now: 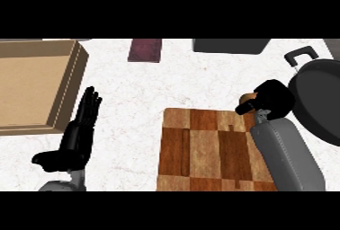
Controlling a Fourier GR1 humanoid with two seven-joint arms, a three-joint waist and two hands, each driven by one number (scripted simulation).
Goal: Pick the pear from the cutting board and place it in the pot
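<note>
The bench (133,90) is big & white. A box (36,85) sits at the left. The pot (319,99) is far right, just beside the board (206,152). The left hand (79,130) rests flat, fingers straight. The right hand (274,99) is curled round the pear (248,97), at the board's top right corner, near the pot. Only a bit of pear shows. I'd guess it's light, smooth, bruises easy, so hold its fat middle.
</note>
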